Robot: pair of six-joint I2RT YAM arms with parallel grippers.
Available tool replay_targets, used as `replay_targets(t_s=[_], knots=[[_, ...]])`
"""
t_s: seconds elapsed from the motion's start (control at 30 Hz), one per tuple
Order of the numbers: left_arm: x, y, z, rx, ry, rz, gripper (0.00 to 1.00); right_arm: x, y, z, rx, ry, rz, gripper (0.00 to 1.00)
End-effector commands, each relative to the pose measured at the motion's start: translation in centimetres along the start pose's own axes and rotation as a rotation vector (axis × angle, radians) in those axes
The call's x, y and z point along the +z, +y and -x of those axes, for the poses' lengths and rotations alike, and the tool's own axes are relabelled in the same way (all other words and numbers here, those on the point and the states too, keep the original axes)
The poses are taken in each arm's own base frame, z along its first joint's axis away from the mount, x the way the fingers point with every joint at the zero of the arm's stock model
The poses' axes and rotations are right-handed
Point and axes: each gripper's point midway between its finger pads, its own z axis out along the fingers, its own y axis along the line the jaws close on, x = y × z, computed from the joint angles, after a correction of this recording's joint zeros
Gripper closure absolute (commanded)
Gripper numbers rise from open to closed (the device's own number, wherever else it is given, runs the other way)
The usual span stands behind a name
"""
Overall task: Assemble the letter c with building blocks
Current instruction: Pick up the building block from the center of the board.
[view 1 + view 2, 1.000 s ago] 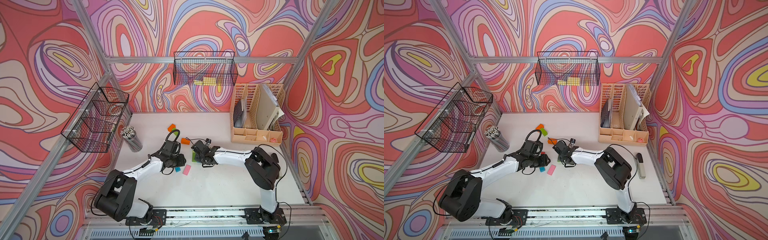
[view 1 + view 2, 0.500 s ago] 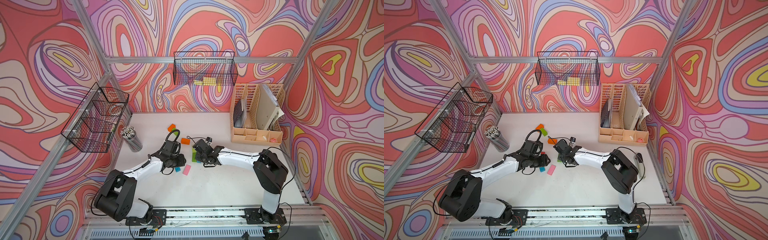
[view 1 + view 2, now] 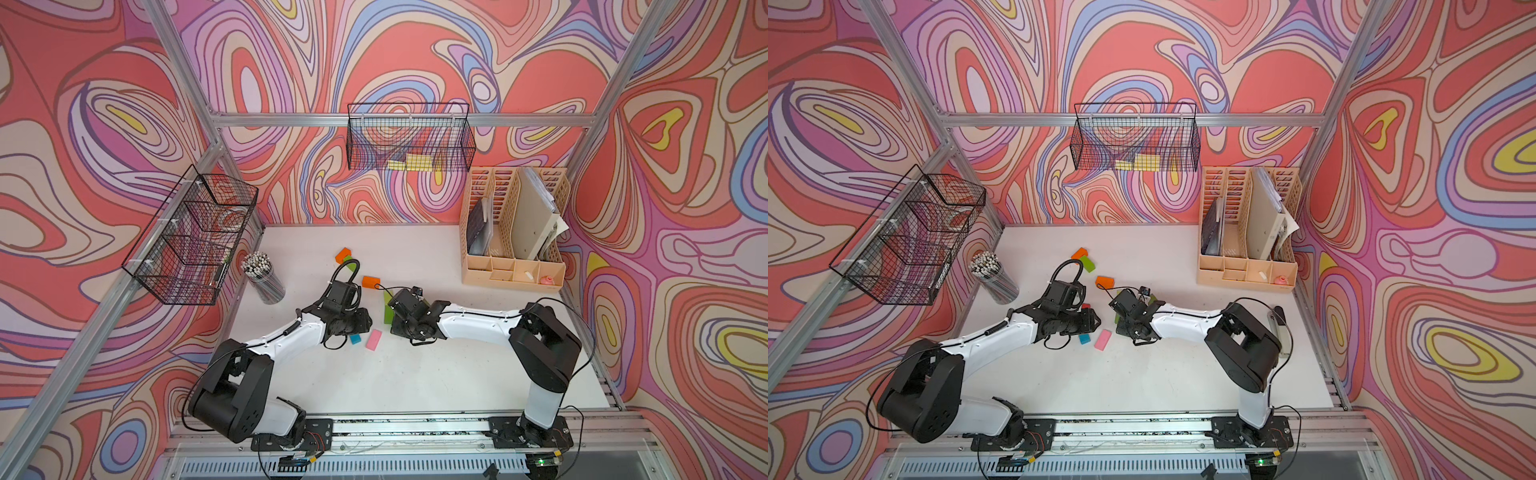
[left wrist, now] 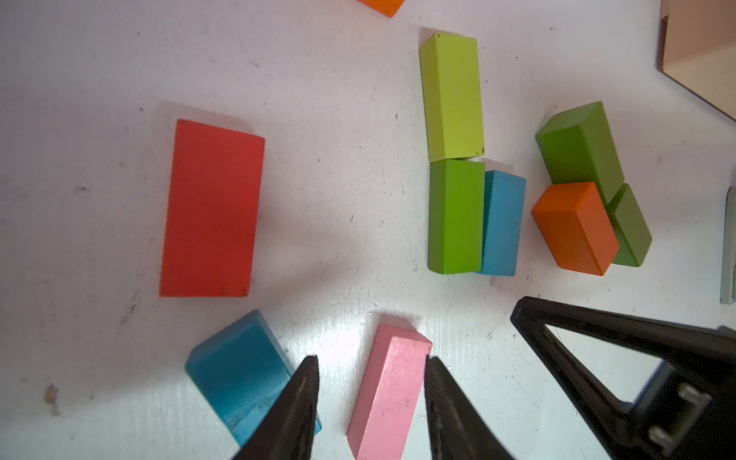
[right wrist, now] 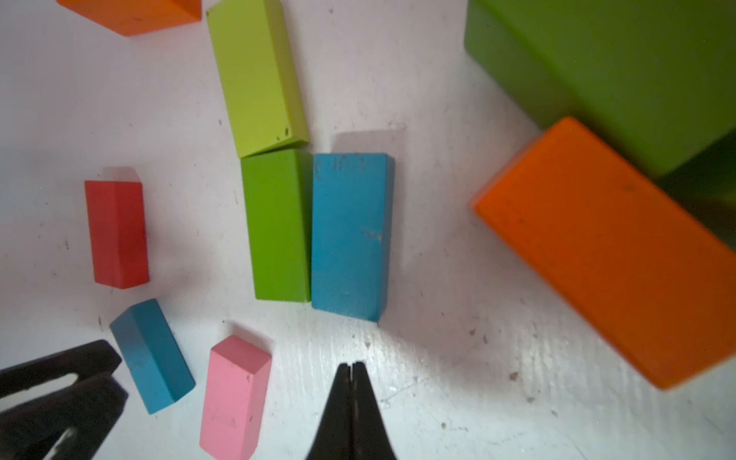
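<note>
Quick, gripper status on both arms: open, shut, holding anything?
Left gripper: open, holding nothing.
Right gripper: shut, fingers pressed together, holding nothing.

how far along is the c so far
Early. Done: a lime green block and a dark green block lie end to end, a blue block alongside. In hand: the left gripper stands open above the table; the right gripper is shut, empty. To do: the red block and others loose; no C yet.

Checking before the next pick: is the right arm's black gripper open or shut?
Shut. In the right wrist view the black right gripper has its jaws pressed together with nothing between.
</note>
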Motion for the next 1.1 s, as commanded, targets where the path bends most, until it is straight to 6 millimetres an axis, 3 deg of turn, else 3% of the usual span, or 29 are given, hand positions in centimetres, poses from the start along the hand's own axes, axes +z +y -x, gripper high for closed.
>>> replay_targets(t_s=[0.0,0.43,0.73,0.9,1.07], knots=[[0.2,0.5,-0.4,-0.019,0.011,0.012,0.54,-0.1,0.7,0.0,-0.014,0.003,0.032,1.0],[0.3,0.7,-0.4,-0.016,0.014,0.02,0.54,1.7,-0.1,0.6,0.016,0.019,0.021,1.0],[0.6,0.7,-0.5,-0.016,0.023,0.022,0.54,2.2,-0.9,2.1,0.041,-0.01,0.022,1.0],[0.7,0.8,-0.5,-0.016,0.023,0.026,0.54,1.9,-1.2,3.0,0.031,-0.04,0.005,1.0],[0.7,0.9,-0.5,-0.016,0.021,0.031,0.54,0.5,-0.3,3.3,-0.023,-0.044,0.019,1.0]])
